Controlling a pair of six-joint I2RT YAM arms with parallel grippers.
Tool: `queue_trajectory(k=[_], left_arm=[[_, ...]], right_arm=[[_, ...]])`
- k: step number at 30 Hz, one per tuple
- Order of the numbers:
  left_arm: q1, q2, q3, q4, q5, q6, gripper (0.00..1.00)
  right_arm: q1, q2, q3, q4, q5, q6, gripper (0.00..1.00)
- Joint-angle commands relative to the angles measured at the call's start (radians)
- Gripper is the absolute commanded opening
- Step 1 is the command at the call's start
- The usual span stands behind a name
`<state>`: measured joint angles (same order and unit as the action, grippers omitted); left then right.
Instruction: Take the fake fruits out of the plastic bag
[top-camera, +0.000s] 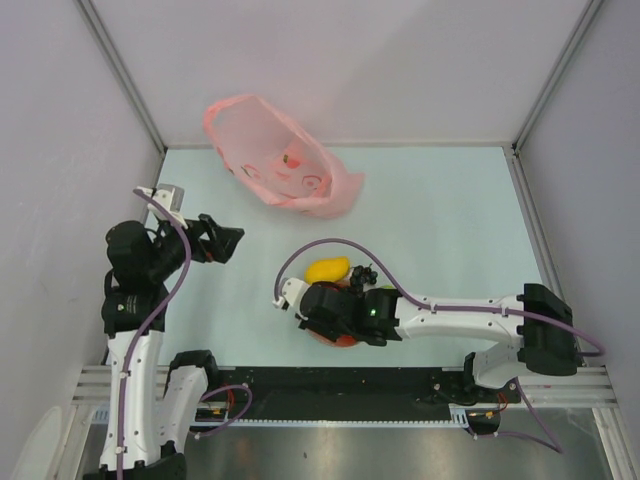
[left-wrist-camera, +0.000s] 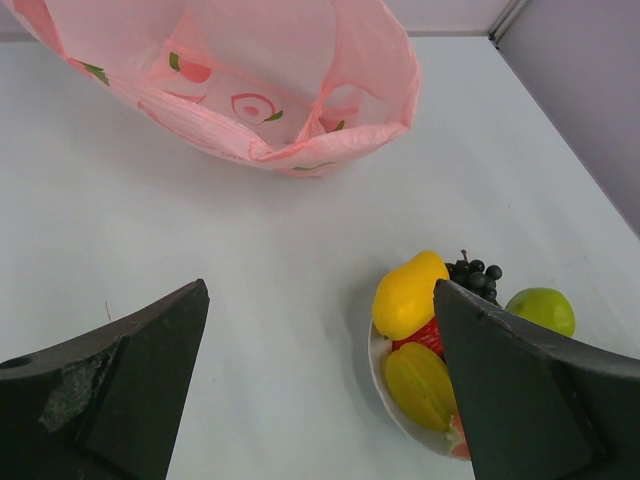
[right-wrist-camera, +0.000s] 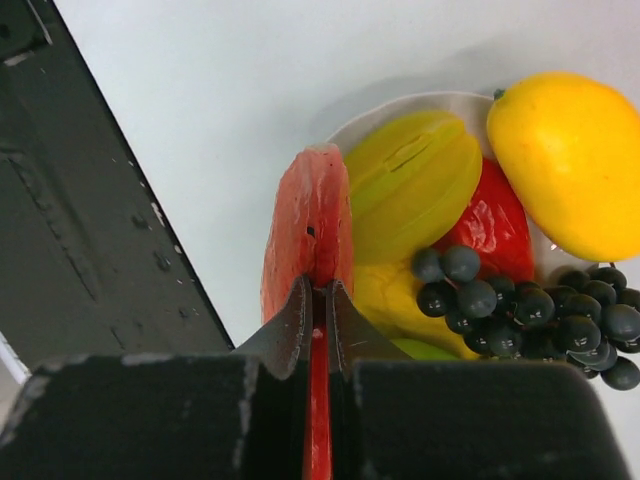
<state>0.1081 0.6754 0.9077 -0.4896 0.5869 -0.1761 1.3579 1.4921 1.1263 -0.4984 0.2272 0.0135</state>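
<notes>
The pink plastic bag (top-camera: 280, 170) lies crumpled at the back of the table, its mouth facing my left wrist camera (left-wrist-camera: 250, 90). The fake fruits are piled in a white bowl (right-wrist-camera: 400, 105): a yellow mango (right-wrist-camera: 570, 160), a red mango (right-wrist-camera: 495, 235), a ribbed yellow piece (right-wrist-camera: 415, 195), a dark grape bunch (right-wrist-camera: 520, 310) and a green pear (left-wrist-camera: 541, 308). My right gripper (right-wrist-camera: 318, 288) is shut on the thin edge of the watermelon slice (right-wrist-camera: 310, 225), right over the bowl's near side. My left gripper (left-wrist-camera: 320, 390) is open and holds nothing, left of the bowl and apart from it.
Grey walls close in the table on the left, right and back. A black rail (top-camera: 330, 385) runs along the near edge, just in front of the bowl. Bare table lies between the bag and the bowl.
</notes>
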Motion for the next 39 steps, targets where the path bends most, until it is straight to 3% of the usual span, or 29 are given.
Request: queue_trajectory(k=[1, 7, 9, 16, 23, 27, 28, 29, 32, 36, 39], left_arm=[[0.015, 0.009, -0.010, 0.048, 0.004, -0.020, 1.00], [0.018, 0.033, -0.007, 0.054, 0.001, -0.022, 1.00], [0.022, 0.036, -0.007, 0.060, 0.004, -0.025, 1.00], [0.028, 0.046, -0.012, 0.066, 0.008, -0.030, 1.00], [0.034, 0.046, -0.020, 0.075, 0.010, -0.034, 1.00], [0.038, 0.050, -0.004, 0.071, 0.014, -0.031, 1.00], [0.038, 0.053, 0.000, 0.069, 0.014, -0.028, 1.00], [0.038, 0.059, 0.014, 0.059, 0.013, -0.025, 1.00], [0.038, 0.065, 0.040, 0.023, -0.039, 0.013, 1.00], [0.039, 0.072, 0.059, -0.017, -0.105, 0.132, 1.00], [0.038, 0.078, 0.077, -0.046, -0.234, 0.249, 1.00]], right_arm=[[-0.023, -0.062, -0.042, 0.086, -0.018, -0.067, 0.00], [-0.028, -0.087, -0.099, 0.110, -0.054, -0.109, 0.01], [-0.029, -0.090, -0.102, 0.109, -0.074, -0.110, 0.05], [-0.029, -0.081, -0.105, 0.126, -0.138, -0.102, 0.34], [-0.029, -0.087, -0.105, 0.138, -0.118, -0.122, 0.41], [-0.025, -0.122, -0.082, 0.113, -0.103, -0.136, 0.50], [-0.025, -0.128, -0.044, 0.104, -0.091, -0.138, 0.55], [-0.025, -0.133, -0.001, 0.094, -0.069, -0.115, 0.68], [-0.072, -0.151, 0.166, 0.041, -0.063, -0.072, 0.82], [-0.195, -0.185, 0.237, 0.011, -0.031, -0.108, 0.86], [-0.412, -0.205, 0.236, -0.037, -0.032, -0.084, 0.86]])
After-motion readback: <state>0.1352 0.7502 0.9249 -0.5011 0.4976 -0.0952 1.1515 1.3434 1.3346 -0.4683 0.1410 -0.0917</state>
